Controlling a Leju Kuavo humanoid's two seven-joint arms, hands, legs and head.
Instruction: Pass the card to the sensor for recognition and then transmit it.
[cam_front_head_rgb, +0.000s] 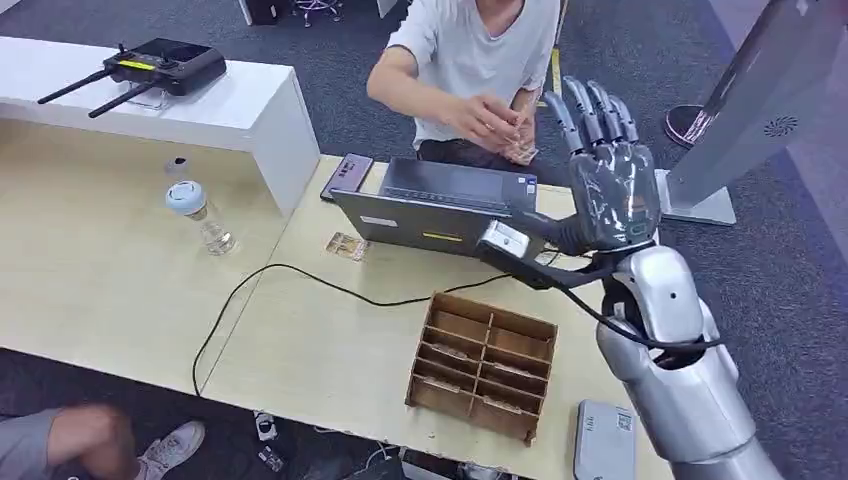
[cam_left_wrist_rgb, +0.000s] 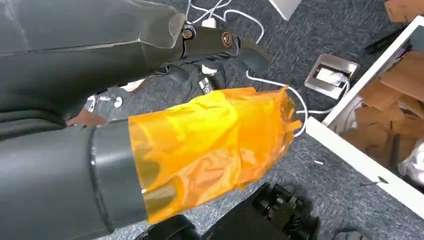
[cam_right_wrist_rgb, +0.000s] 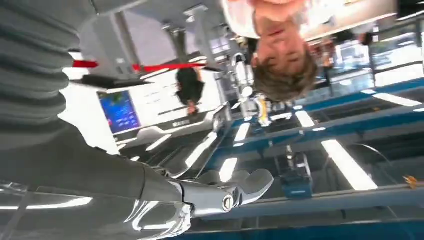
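My right hand (cam_front_head_rgb: 605, 175) is raised over the table's far right side, fingers stretched upward and apart, holding nothing. Just beyond it a person in a white shirt holds a small pale card (cam_front_head_rgb: 520, 148) in both hands. The open laptop (cam_front_head_rgb: 432, 207) sits on the table under and left of my hand. In the right wrist view the right hand (cam_right_wrist_rgb: 150, 195) has one finger (cam_right_wrist_rgb: 240, 187) reaching out with nothing in it. My left hand (cam_left_wrist_rgb: 150, 125) hangs over the grey carpet, its thumb wrapped in orange film, nothing in its grasp.
A wooden slotted box (cam_front_head_rgb: 483, 365) stands at the near edge, a grey device (cam_front_head_rgb: 605, 440) beside it. A small card (cam_front_head_rgb: 347, 245), a black cable (cam_front_head_rgb: 300, 275), a phone (cam_front_head_rgb: 346, 177) and a bottle (cam_front_head_rgb: 205, 215) lie to the left. A white stand (cam_front_head_rgb: 760, 110) rises at the right.
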